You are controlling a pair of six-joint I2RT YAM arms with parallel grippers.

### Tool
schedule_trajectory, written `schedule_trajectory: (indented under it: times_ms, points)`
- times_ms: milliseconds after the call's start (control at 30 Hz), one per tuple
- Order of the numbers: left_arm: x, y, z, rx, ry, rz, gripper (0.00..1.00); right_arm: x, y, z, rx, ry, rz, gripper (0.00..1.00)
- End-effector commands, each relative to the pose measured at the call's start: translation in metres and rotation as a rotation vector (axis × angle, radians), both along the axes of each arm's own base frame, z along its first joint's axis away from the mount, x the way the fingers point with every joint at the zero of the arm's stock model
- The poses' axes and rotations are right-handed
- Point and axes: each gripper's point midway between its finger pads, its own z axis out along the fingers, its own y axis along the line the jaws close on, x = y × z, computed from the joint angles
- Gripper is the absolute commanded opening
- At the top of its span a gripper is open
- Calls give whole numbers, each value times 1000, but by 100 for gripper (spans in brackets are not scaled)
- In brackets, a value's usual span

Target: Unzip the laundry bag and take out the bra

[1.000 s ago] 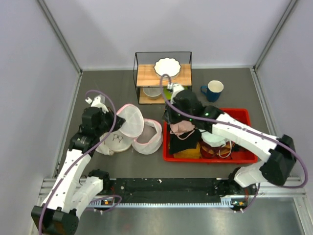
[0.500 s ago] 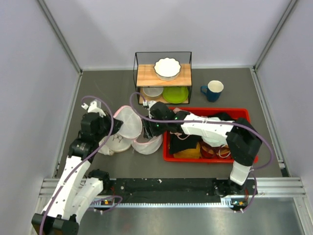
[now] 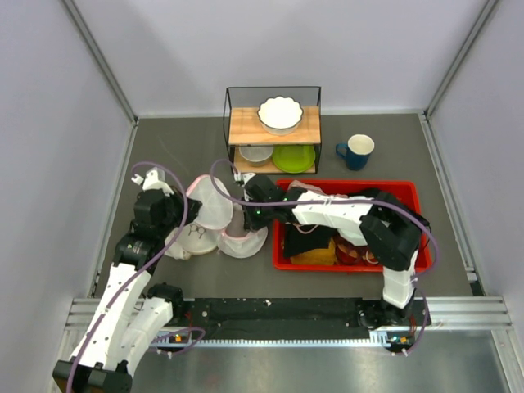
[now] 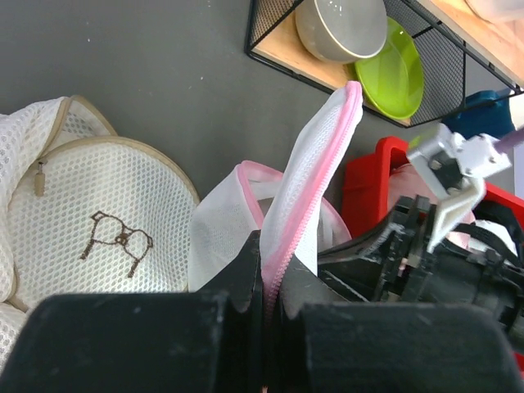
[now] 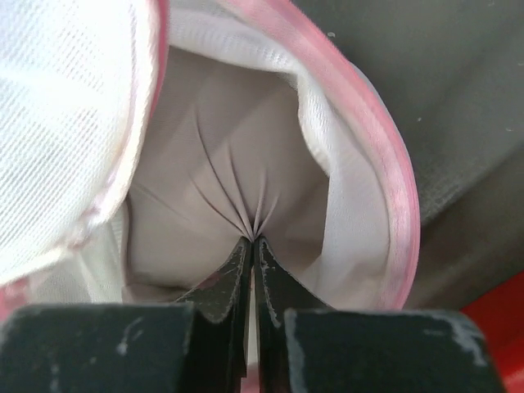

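Observation:
The laundry bag is white mesh with a pink zipper band and lies unzipped, its flap raised. My left gripper is shut on the flap's pink zipper band, and in the left wrist view my left gripper holds that band upright. My right gripper reaches into the bag's open bowl. In the right wrist view my right gripper is shut on dusty-pink fabric, the bra, which puckers at the tips. The bag's pink rim curves around it.
A cream mesh pouch with a brown bra mark lies left of the bag. A red bin of clothes stands to the right. A wire rack with bowls and a green plate stands behind, with a blue mug beside it.
My right arm swung left from over the red bin into the open bag and its gripper shut on the pink fabric. My left gripper kept hold of the flap and shifted slightly.

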Motion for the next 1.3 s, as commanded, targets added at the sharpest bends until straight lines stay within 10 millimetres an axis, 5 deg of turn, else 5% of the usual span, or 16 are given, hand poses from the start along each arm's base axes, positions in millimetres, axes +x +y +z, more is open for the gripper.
schedule_trajectory:
  times_ms: [0,300,500,767,833,967,1100,1267]
  points:
    - [3,8,6,4,-33,47,0,-1,5,76,152,-116,17,0]
    - [-1,22,-6,52,3,104,0,-16,-15,203,350,-282,62,0]
    - [-2,13,-11,33,18,64,0,-20,-22,245,440,-327,37,0]
    - [-3,7,-13,30,19,17,0,-32,-31,333,643,-465,61,0]
    - [-3,6,-10,30,8,14,0,-30,-35,338,638,-489,49,0]
    - [-3,6,-5,28,-12,12,0,-17,-31,304,501,-436,15,0]
    - [-3,5,-6,27,-9,4,0,-4,-28,202,262,-294,-32,55]
    - [-4,5,-6,25,-12,2,0,8,-47,117,22,-235,-104,91]
